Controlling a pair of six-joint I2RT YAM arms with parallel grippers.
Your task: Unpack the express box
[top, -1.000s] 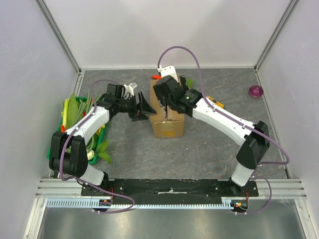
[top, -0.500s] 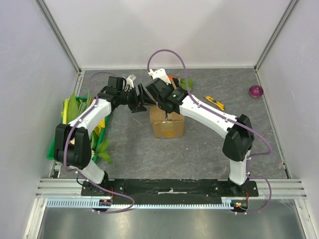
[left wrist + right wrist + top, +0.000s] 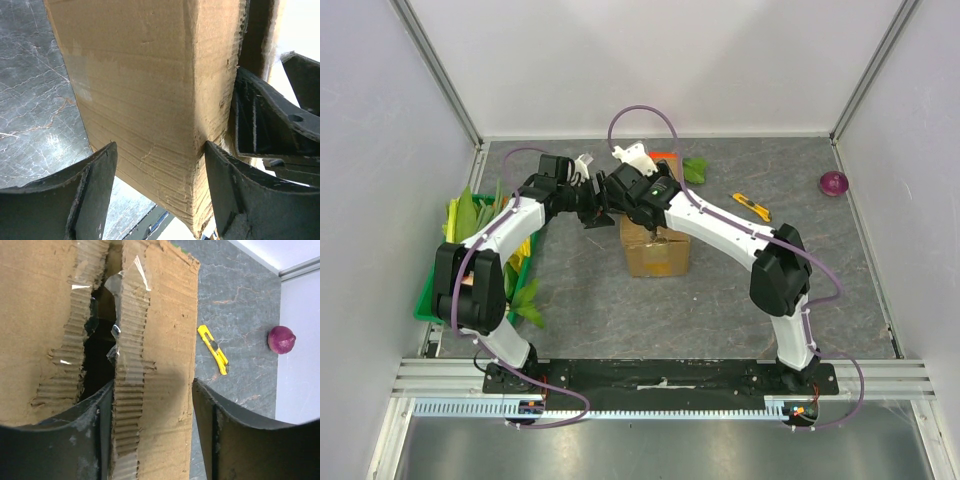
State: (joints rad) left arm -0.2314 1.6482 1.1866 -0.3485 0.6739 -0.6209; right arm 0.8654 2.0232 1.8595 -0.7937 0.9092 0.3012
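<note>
Cardboard express box (image 3: 160, 340): ragged top seam only in right-wrist view.

One brown cardboard express box (image 3: 657, 257), one yellow utility knife (image 3: 752, 207), one red onion (image 3: 833, 183), one green tray (image 3: 422, 306) of vegetables.

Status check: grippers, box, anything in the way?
Left gripper open astride box corner. Right gripper open astride a flap, seam torn. Grippers crowd each other; cutter clear.

white arm links (image 3: 720, 222), black joints (image 3: 775, 280), purple cables (image 3: 640, 109), black fingers (image 3: 85, 200).
</note>
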